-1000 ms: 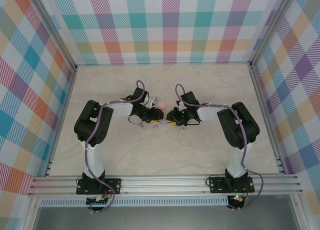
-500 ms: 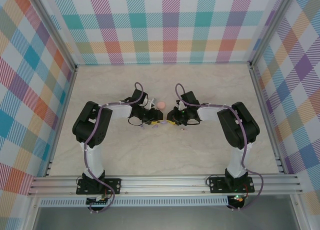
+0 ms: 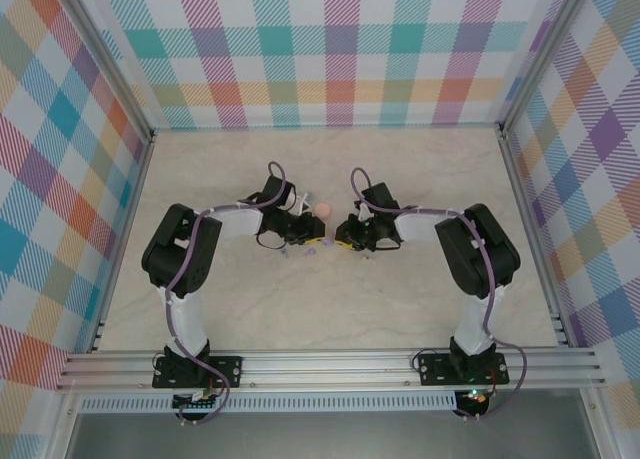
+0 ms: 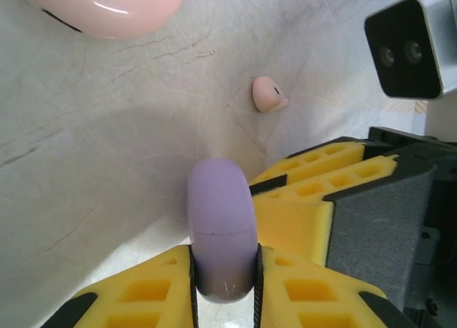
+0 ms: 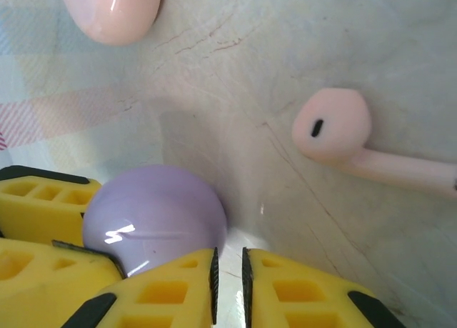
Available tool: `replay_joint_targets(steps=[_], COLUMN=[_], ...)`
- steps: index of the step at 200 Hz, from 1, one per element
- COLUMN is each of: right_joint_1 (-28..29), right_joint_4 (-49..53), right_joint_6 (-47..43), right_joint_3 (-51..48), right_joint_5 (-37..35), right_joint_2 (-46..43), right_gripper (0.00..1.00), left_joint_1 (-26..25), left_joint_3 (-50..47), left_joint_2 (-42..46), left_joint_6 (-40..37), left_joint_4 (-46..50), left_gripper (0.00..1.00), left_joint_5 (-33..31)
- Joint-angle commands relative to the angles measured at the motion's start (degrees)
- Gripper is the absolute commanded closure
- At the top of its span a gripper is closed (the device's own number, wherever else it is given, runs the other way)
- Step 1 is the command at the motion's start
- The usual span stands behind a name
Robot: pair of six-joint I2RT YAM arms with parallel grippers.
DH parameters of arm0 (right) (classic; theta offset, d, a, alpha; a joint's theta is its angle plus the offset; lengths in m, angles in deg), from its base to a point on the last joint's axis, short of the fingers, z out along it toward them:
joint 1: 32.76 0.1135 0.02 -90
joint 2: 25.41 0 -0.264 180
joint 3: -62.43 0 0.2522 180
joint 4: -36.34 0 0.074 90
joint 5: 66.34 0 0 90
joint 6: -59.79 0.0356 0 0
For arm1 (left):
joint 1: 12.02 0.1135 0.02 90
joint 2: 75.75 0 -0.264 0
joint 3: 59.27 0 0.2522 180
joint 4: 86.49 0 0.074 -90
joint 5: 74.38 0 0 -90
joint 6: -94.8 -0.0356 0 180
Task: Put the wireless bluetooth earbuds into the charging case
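The left gripper [image 4: 224,262] is clamping its yellow fingers [image 4: 143,299] on the two broad faces of a lavender, rounded plastic charging case [image 4: 220,221] above the pale marbled tabletop [image 4: 107,142]. The right gripper [image 5: 228,264] is sitting just beside that case, its fingers drawn almost together with only a slit between them and nothing visible in it. A pale pink plastic earbud [image 5: 332,124] with a short stem is lying on the table near both grippers, touching neither, and a glossy pale pink rounded case [image 4: 100,10] is lying farther off.
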Motion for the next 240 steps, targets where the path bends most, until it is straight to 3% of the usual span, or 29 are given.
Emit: replay_joint_targets(steps=[1, 70, 131, 155, 176, 240], right_joint_1=[0.4, -1.3, -9.1, -12.6, -13.1, -12.7], right_joint_4=[2.8, 2.1, -7.6, -16.1, -16.6, -20.1], right_joint_6=[-1.8, -6.4, -14.1, -13.8, -16.2, -15.3], right_joint_3=[-0.3, -2.0, -5.9, -8.7, -8.7, -6.9], right_joint_5=[-1.5, 0.8, 19.6, 29.0, 32.8, 38.7], right_joint_2=[-4.3, -9.4, -15.0, -16.6, -18.5, -19.7], right_gripper=[0.80, 0.71, 0.55, 0.41, 0.33, 0.38], left_joint_1=[-0.3, 0.0, 0.5, 0.6, 0.4, -1.5], left_joint_3=[0.2, -1.6, -3.6, -4.1, -4.6, -4.8], left_joint_2=[2.5, 6.4, 14.6, 17.0, 19.0, 21.8], left_joint_6=[-1.4, -0.7, 0.8, 1.6, 1.4, 0.1], left_joint_4=[2.9, -0.5, -9.6, -13.5, -15.0, -16.8], left_gripper=[0.77, 0.77, 0.79, 0.80, 0.80, 0.80], left_joint_5=[-2.3, -2.9, 4.2, 7.0, 8.6, 11.3])
